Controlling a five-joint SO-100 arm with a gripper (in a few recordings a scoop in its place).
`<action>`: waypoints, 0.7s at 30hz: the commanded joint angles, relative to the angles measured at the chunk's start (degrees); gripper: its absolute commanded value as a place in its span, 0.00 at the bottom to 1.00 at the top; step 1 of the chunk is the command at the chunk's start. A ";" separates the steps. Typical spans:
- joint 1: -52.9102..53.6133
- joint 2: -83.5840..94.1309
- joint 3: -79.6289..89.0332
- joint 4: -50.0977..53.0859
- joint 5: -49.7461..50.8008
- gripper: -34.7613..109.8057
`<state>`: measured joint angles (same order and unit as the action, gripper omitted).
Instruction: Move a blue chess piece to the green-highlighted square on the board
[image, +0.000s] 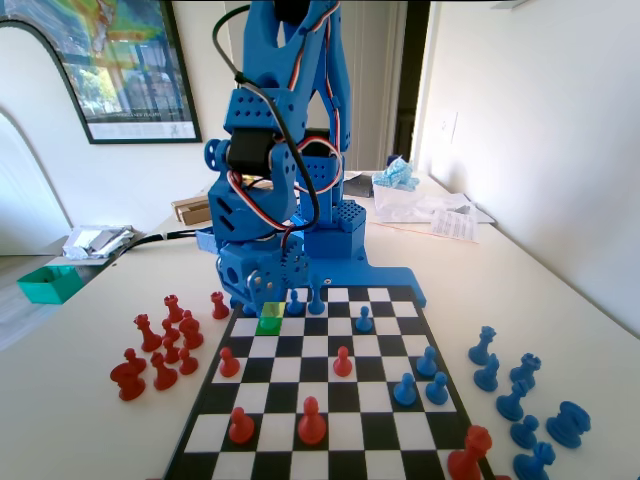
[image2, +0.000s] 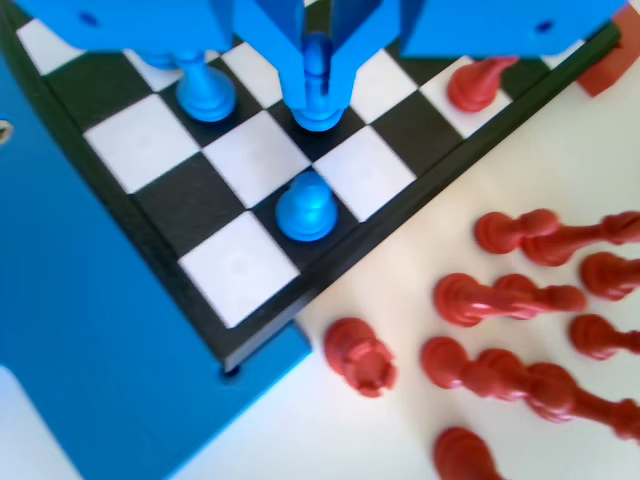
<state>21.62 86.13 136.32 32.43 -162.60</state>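
Observation:
In the wrist view my gripper (image2: 317, 88) is shut on a blue chess piece (image2: 317, 112). Both jaws press its slim neck from either side. Its base is at a black square of the board (image2: 140, 140), two squares in from the corner; I cannot tell whether it rests there. A free blue pawn (image2: 305, 207) stands one square nearer the board's edge. In the fixed view my gripper (image: 268, 295) is low at the board's far left end, at the green-highlighted square (image: 270, 320).
Another blue piece (image2: 205, 92) stands left of the jaws. Several red pieces (image2: 500, 300) lie off the board to the right in the wrist view, left in the fixed view (image: 165, 345). Red pawns (image: 343, 362) and blue pawns (image: 405, 390) stand on the board; several blue pieces (image: 520, 395) wait at its right.

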 joint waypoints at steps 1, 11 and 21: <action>0.79 1.76 0.18 -0.09 -0.88 0.28; 0.70 2.46 -5.19 7.56 0.00 0.33; -2.02 10.11 -15.64 23.82 8.44 0.30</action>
<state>20.13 89.30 125.51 50.10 -156.80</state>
